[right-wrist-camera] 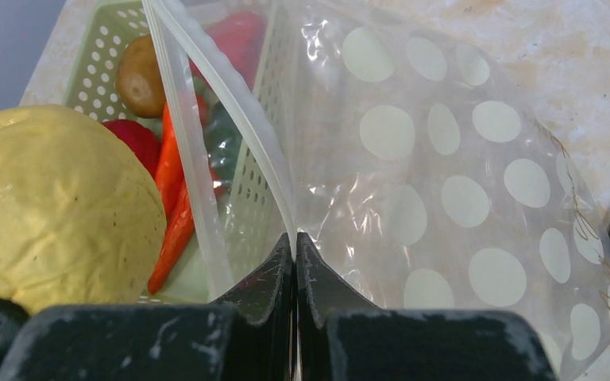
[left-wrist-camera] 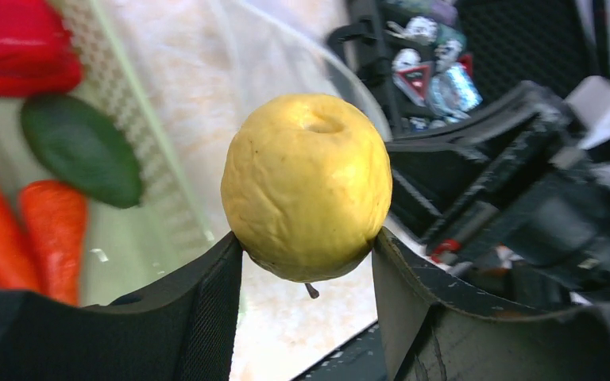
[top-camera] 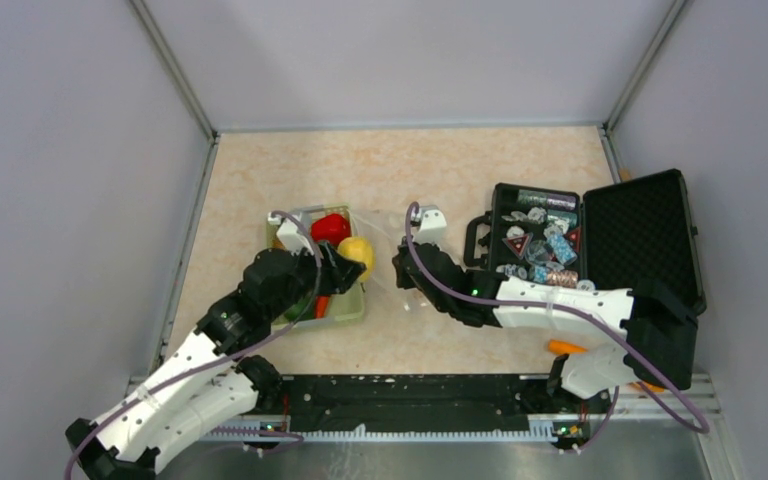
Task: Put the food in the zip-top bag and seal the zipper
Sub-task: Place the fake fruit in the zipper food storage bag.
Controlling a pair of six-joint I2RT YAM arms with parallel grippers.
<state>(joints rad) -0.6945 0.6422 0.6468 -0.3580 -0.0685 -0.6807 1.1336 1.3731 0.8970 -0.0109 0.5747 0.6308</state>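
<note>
1. The yellow toy fruit [left-wrist-camera: 306, 186] is off the worktop, above the right-hand rim of the pale green basket [top-camera: 345, 312]. The left end effector [left-wrist-camera: 306, 238] clamps it by its lower half.
2. The fruit is nearly round, with no clear long axis. Its dimpled end tilts up and away from the fingers, and a small stub points down.
3. The zip-top bag [right-wrist-camera: 445, 182] lies just right of the basket, with its mouth turned towards it. The zipper [right-wrist-camera: 238, 131] runs lengthwise from the pinch point out along the basket wall, its two lips apart near the gripper and coming together at the far end.
4. The right end effector [right-wrist-camera: 295, 262] is closed on one lip of the bag's mouth, where the lips stand apart.
5. Left in the basket are the red pepper [top-camera: 331, 227], carrots [left-wrist-camera: 52, 230], a dark green piece [left-wrist-camera: 83, 147] and a brown piece [right-wrist-camera: 141, 75].
6. Risks, as I judge them:
   - The opening looks tight for the fruit, so a push could fold the floppy lip shut.
   - The low grip on a glossy ball could let it roll out.
   - With only one point held, the bag may slide.
</note>
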